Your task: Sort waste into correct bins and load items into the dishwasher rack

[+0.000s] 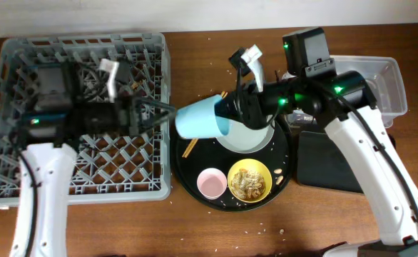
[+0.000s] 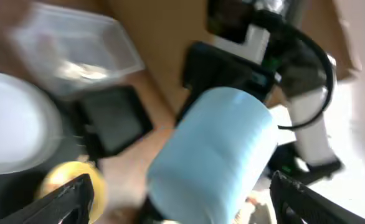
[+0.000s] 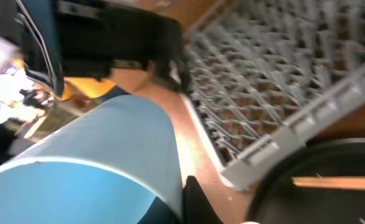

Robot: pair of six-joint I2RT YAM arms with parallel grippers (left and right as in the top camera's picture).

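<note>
Cups number two: a light blue cup (image 1: 200,118) held on its side in the air between the one grey rack (image 1: 80,50) and the round black tray (image 1: 182,170), and a pink cup (image 1: 212,183) standing on that tray beside one yellow bowl (image 1: 250,180) of scraps and one plate (image 1: 255,137). The right gripper (image 1: 228,114) clamps the blue cup's mouth end. The left gripper (image 1: 165,114) is at its base, fingers (image 2: 70,199) spread wide, as its wrist view shows. Only the overhead shows the pink cup; the right wrist view shows one chopstick (image 3: 332,182).
</note>
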